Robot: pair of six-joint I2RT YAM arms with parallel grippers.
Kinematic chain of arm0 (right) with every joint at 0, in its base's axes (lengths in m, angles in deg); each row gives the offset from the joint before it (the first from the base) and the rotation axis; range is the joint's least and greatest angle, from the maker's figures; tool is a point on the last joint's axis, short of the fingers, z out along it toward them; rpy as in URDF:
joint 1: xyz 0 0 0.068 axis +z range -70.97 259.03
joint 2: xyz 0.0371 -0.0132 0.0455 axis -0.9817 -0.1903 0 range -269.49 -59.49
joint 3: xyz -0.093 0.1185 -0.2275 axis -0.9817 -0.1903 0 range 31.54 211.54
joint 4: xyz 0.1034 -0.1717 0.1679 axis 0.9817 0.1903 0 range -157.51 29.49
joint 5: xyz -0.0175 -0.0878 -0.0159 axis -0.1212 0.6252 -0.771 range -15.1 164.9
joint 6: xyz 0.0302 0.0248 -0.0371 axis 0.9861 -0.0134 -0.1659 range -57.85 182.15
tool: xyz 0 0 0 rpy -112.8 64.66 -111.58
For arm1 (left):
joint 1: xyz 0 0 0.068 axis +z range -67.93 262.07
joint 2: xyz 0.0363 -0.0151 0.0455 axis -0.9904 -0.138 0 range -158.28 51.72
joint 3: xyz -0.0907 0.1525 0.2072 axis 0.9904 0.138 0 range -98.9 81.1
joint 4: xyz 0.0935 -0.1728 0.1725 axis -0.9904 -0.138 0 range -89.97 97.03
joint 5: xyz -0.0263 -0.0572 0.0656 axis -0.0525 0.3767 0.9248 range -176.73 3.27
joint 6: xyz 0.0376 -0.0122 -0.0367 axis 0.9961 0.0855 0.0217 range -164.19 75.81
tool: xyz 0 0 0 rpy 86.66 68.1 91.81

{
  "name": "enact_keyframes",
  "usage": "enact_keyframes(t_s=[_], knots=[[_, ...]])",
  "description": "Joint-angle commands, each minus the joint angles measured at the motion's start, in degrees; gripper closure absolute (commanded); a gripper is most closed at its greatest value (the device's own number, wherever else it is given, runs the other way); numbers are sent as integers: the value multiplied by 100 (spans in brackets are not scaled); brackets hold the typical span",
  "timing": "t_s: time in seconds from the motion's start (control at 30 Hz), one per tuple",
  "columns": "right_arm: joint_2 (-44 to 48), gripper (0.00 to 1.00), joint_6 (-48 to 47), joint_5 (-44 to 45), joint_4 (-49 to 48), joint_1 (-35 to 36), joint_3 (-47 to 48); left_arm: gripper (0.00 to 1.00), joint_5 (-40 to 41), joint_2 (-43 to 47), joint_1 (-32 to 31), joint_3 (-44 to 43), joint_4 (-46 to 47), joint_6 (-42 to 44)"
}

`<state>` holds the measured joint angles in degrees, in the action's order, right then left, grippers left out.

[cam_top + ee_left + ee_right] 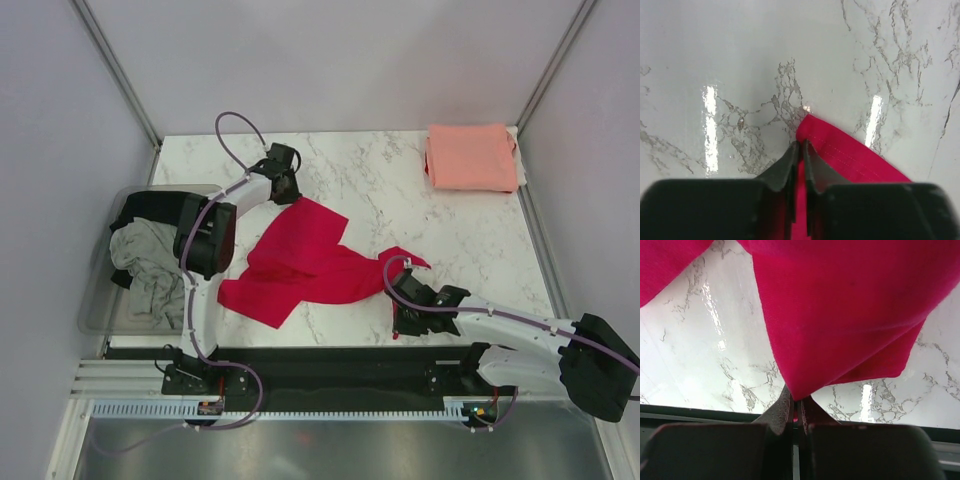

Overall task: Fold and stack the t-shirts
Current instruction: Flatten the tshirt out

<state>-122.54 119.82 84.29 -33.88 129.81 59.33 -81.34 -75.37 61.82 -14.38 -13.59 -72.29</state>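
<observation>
My left claw (288,193) is clamped on the far corner of the red t-shirt (300,262). In the left wrist view its fingers (785,167) are nearly together w/ a thin strip of red cloth running btwn them, and the hemmed corner pokes out just past the tips onto the white marble table (400,190). My right claw (398,318) is low at the near edge, just beyond the black rail (330,365), and is also pinched tight on that shirt. The right wrist view shows a pointed fold of fabric going down into the closed tips, w/ the rest of the cloth filling the upper part of the frame above the marble. Btwn my two claws the red shirt lies rumpled and unfolded across the middle of the table, one lobe reaching toward the near left, a narrower part stretching right toward my right claw. The pink t-shirt (470,157) sits folded in a neat rectangle at the far right corner, well apart from the red one. At the left edge, beside my left arm, the clear bin (95,300) holds the grey t-shirt (150,265) bunched up, w/ the black t-shirt (155,207) at its far end, partly hidden by the arm
</observation>
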Motion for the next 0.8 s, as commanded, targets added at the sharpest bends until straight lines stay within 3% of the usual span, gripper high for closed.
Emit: enact_keyframes(t_s=[0.0,0.27,0.43,0.67,0.77], knots=[[-50,100,-28,204,83,19,-169,98,-441,78,-14,38,-91,-11],[-234,100,-440,764,530,-138,595,98,-275,1790,4,-180,-723,111],[-542,100,-1055,846,654,-1051,1157,98,-47,3537,21,-786,-1267,94],[-893,100,-1609,635,505,-2449,1290,98,515,5307,91,-1701,-1927,208],[-1139,100,-1890,74,277,-3476,1457,98,761,5947,100,-1658,-2050,313]])
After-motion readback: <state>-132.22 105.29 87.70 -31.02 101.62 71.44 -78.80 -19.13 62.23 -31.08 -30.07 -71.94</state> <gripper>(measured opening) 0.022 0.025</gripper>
